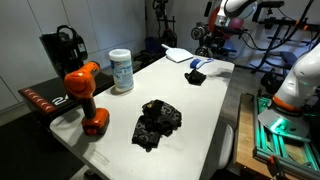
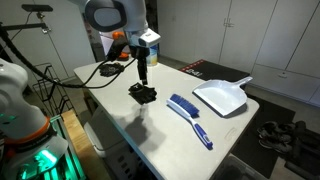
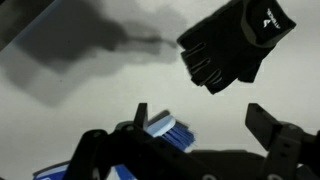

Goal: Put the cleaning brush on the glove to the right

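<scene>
Overhead, the gripper (image 2: 143,72) hangs with jaws spread wide, gripping nothing, above the small black glove (image 2: 143,94). The blue cleaning brush (image 2: 190,118) lies apart near the table (image 2: 100,90) edge, just beside a white dustpan (image 2: 222,97), with bare tabletop between brush and glove.

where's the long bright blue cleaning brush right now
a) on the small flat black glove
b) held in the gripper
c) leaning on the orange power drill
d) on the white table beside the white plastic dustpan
d: in an exterior view the blue cleaning brush lies flat on the white table beside the white dustpan, apart from the small black glove.
</scene>
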